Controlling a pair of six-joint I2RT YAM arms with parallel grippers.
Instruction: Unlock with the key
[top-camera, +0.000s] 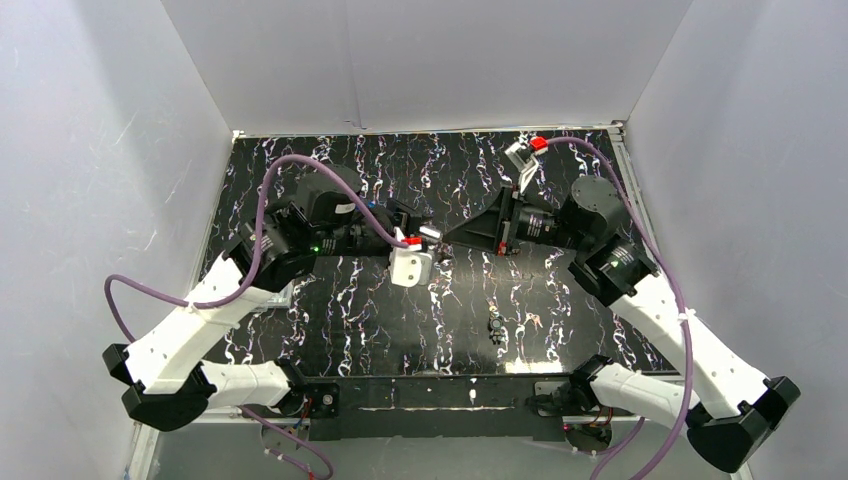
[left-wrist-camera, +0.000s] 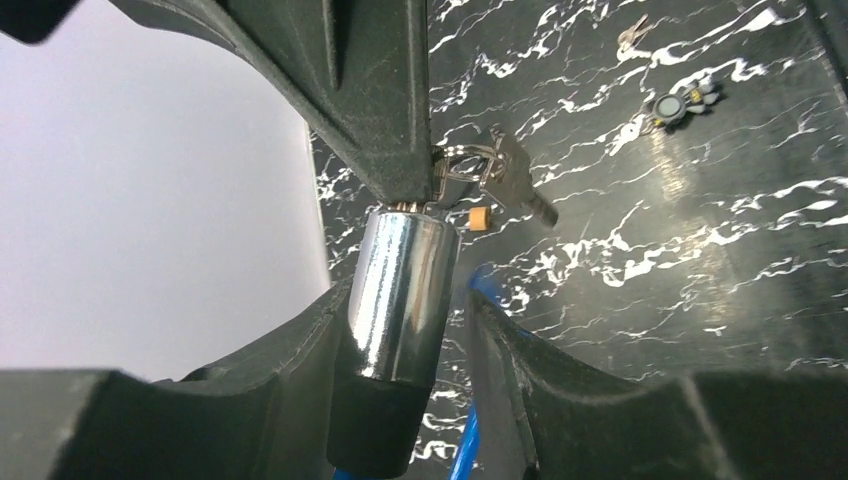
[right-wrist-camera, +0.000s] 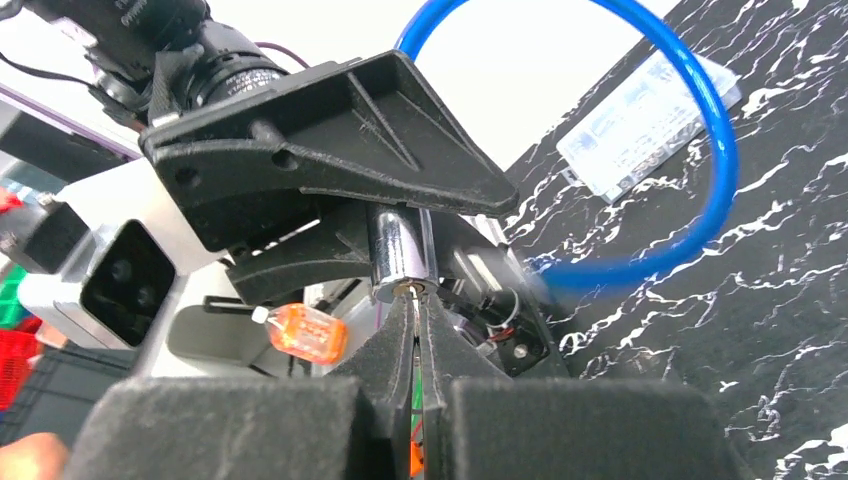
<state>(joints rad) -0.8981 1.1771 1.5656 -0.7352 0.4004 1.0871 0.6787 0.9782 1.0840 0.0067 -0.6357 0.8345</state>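
Nearest the arm bases, a small charm (top-camera: 496, 325) and loose keys (left-wrist-camera: 630, 35) lie on the black marbled bench (top-camera: 330, 310), at about 5 o'clock from where the arms meet. At mid-bench the left tool (left-wrist-camera: 405, 330), reaching in from 9 o'clock, is clamped around a chrome lock (left-wrist-camera: 400, 250) with a blue cable (right-wrist-camera: 700, 150). The right tool (right-wrist-camera: 415, 335), from 3 o'clock, is pinched tight on the key (right-wrist-camera: 414, 300), which meets the lock's end face. A ring (left-wrist-camera: 468, 160) with a spare key (left-wrist-camera: 520, 185) hangs beside it, and an orange block lies on the bench below.
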